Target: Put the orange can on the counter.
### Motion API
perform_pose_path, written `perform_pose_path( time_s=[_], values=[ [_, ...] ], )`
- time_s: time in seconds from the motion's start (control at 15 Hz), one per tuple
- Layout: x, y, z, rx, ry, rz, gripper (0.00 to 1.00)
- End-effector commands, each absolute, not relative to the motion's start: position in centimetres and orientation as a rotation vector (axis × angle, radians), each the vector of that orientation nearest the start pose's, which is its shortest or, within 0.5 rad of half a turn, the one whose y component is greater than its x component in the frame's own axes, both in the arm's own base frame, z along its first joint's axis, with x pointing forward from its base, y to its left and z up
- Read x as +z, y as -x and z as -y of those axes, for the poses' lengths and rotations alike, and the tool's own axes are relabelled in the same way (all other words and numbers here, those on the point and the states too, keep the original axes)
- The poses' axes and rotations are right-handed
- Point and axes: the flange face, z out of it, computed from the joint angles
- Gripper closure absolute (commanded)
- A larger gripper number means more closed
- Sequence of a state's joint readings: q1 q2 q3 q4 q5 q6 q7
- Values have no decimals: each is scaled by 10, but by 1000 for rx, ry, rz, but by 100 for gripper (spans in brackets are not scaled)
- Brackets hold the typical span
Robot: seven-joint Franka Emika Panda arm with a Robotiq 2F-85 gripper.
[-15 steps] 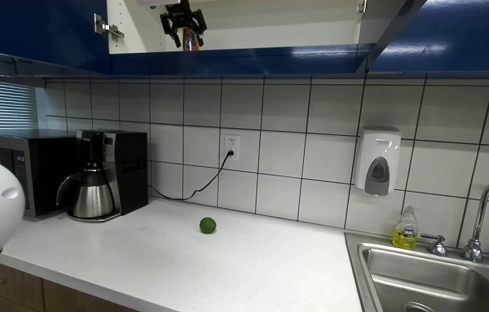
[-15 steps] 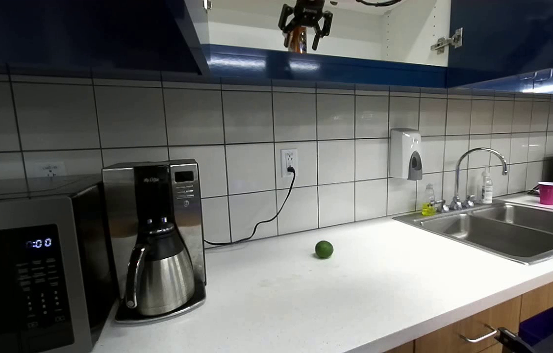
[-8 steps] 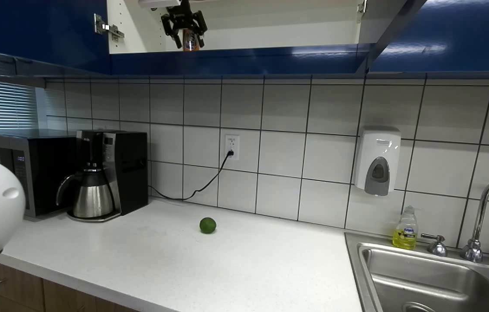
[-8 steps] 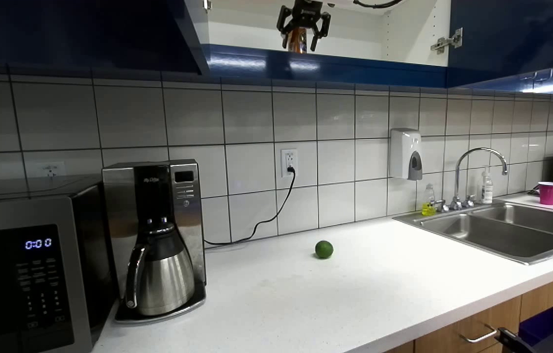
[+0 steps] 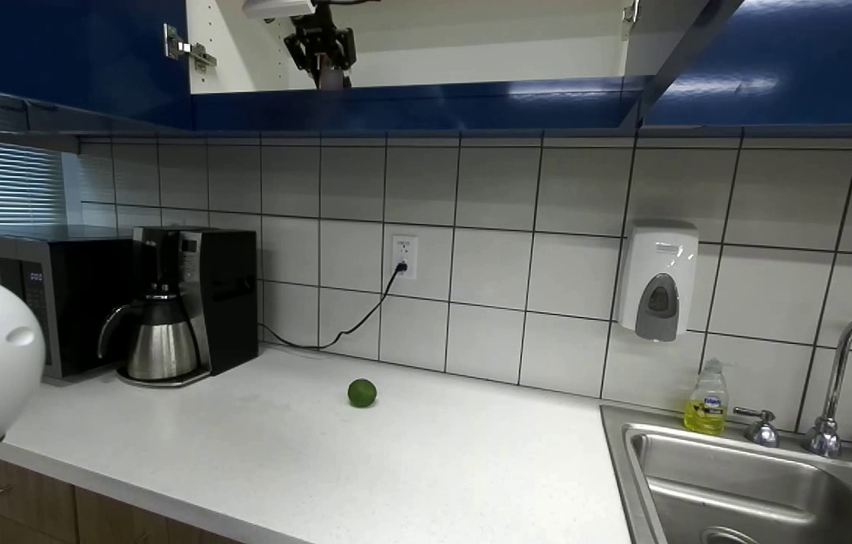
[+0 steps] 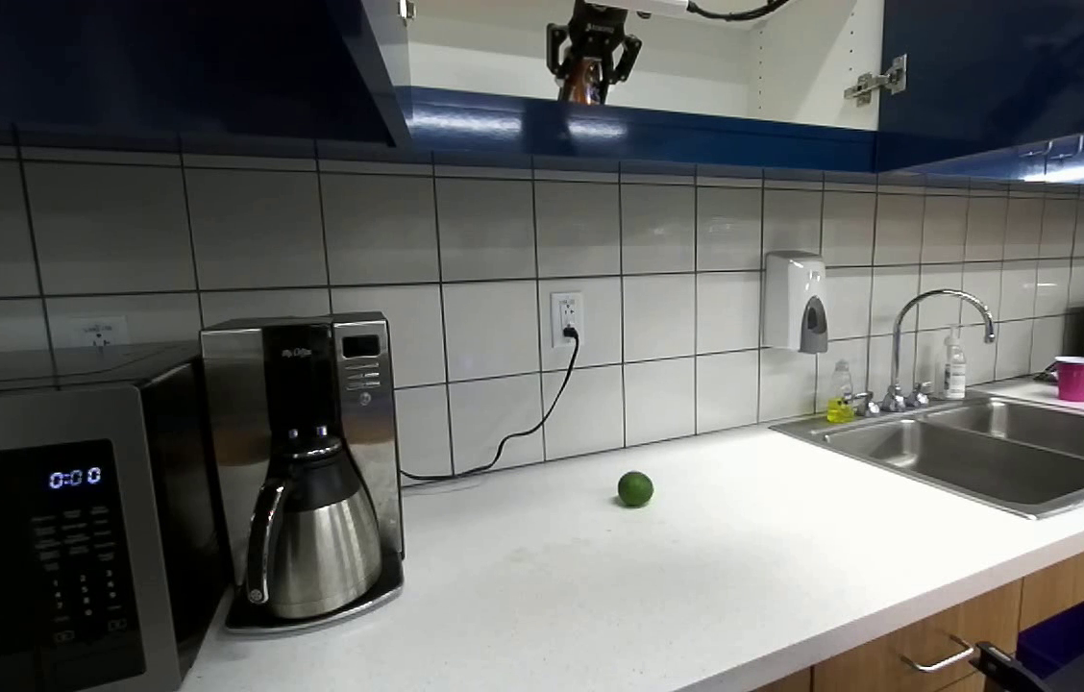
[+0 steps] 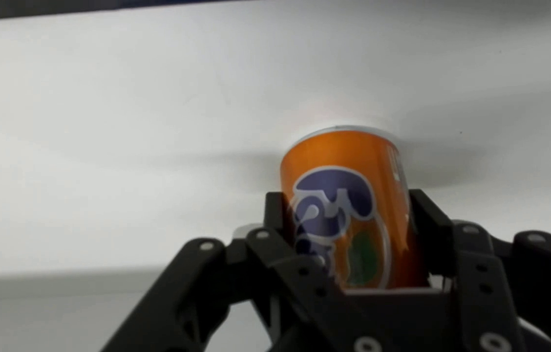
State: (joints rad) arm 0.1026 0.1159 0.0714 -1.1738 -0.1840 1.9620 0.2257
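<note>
The orange can (image 7: 341, 151), with a purple logo, stands inside the raised blue cabinet. In the wrist view its sides are pinched by both black fingers of my gripper (image 7: 346, 210), which is shut on it. Both exterior views show the gripper (image 5: 332, 74) coming down over the can (image 6: 585, 82) from above. The cabinet's front lip hides the can's foot there, so whether it touches the shelf (image 7: 134, 107) is hard to tell. Far below lies the off-white counter (image 6: 696, 577), seen in both exterior views.
A blue cabinet lip (image 5: 426, 106) runs in front of the can, with hinged doors at the sides. On the counter are a green ball (image 6: 635, 489), a coffee maker (image 6: 311, 481), a microwave (image 6: 52, 519) and a steel sink (image 5: 736, 483). A soap dispenser (image 5: 660, 279) hangs on the tiles.
My gripper's fingers were spread around the can half a second ago and have now closed onto its sides. The can looks darker and slightly tilted in the exterior views. The counter is unchanged.
</note>
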Motion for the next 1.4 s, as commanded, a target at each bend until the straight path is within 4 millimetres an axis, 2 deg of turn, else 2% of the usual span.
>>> perform_pose_path(
  time_s=[0.0, 0.53, 0.87, 1.33],
  values=[
    [798, -599, -92, -1112, 2987, -94, 62],
    [788, -582, -69, -1004, 3062, -110, 62],
    [800, -570, -54, -984, 3094, -141, 62],
    [815, -555, -49, -969, 3119, -171, 62]
  ],
)
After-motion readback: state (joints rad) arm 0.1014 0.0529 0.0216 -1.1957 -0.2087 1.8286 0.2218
